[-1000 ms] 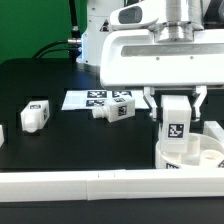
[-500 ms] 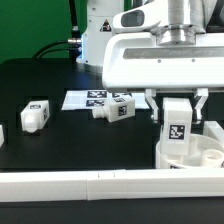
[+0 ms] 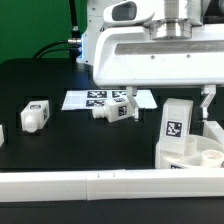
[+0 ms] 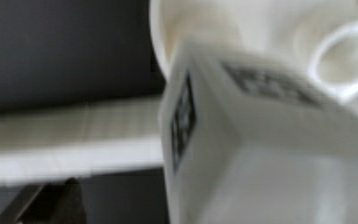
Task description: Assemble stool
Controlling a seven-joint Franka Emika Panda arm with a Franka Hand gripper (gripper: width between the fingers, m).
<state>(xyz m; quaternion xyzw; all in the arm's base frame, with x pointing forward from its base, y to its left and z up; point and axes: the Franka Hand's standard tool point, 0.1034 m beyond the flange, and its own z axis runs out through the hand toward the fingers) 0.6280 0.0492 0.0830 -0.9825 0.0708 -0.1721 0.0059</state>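
Note:
The white round seat lies at the exterior view's right, by the front rail. One white tagged leg stands upright in it. My gripper is open, its fingers apart on either side of the leg's top, not touching it. In the wrist view the same leg fills the picture, blurred, with the seat behind it and one dark fingertip off to the side. Two loose legs lie on the black table.
The marker board lies behind the middle leg. A long white rail runs along the front edge and shows in the wrist view. Another white part sits at the exterior view's left edge.
The fingers have spread apart and let go of the leg, which stays standing in the seat. The hand has barely moved.

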